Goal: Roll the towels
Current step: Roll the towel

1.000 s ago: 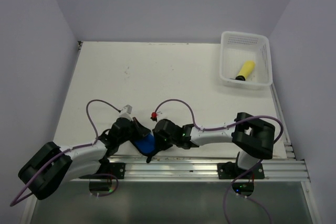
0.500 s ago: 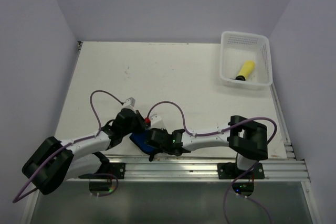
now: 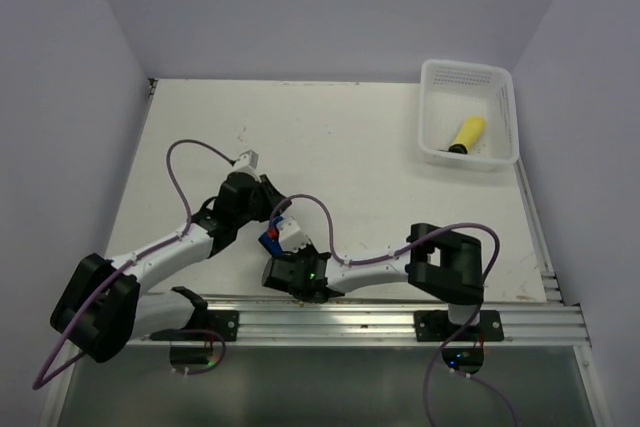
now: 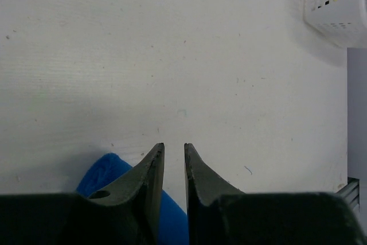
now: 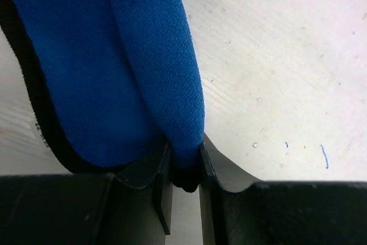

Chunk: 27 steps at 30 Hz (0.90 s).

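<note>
The blue towel point(image 3: 269, 241) is bunched near the table's front edge, mostly hidden under the two grippers. My right gripper point(image 3: 278, 250) is shut on a thick fold of it point(image 5: 172, 84), whose dark edging shows between the fingertips point(image 5: 184, 159). My left gripper point(image 3: 270, 209) sits just beyond the towel, its jaws nearly together with a narrow gap and nothing between them point(image 4: 174, 148). The blue towel point(image 4: 100, 173) lies under and behind its fingers. The yellow towel point(image 3: 466, 133) lies rolled in the white basket point(image 3: 437, 154).
The white basket stands at the far right corner and shows in the left wrist view point(image 4: 338, 10). An aluminium rail point(image 3: 380, 322) runs along the near edge. Purple cables point(image 3: 190, 162) loop above both arms.
My left gripper has moved away from me and off the blue towel. My right gripper has turned and moved slightly away from the front edge with the towel in it.
</note>
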Tool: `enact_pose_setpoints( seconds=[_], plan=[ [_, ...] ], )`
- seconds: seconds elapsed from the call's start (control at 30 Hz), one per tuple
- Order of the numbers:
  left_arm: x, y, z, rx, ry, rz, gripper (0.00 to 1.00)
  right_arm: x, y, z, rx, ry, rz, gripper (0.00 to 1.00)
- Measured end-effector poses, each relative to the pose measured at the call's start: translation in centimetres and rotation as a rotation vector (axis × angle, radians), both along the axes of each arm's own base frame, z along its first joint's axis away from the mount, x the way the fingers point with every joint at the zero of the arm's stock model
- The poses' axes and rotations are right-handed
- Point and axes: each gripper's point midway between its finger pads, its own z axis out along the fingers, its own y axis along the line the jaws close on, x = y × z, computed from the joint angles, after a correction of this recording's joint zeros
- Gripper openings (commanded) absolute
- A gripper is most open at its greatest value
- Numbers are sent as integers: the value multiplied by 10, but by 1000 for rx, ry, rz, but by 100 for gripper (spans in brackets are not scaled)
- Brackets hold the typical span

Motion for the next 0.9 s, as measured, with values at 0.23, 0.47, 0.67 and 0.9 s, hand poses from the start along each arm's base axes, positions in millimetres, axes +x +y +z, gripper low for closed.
enact_pose_setpoints(
  seconds=[0.23, 0.47, 0.67, 0.9],
  plan=[
    [-7, -9, -7, -26, 35, -50, 22, 6, 6, 2, -150, -167, 7, 0],
    [-25, -10, -26, -52, 87, -84, 20, 11, 20, 3, -347, -313, 28, 0],
    [-49, 3, -52, -50, 150, -73, 20, 8, 21, 3, -454, -376, 50, 0],
    [-62, 10, -61, -87, 135, -52, 19, 3, 23, 3, -527, -403, 89, 17]
  ],
)
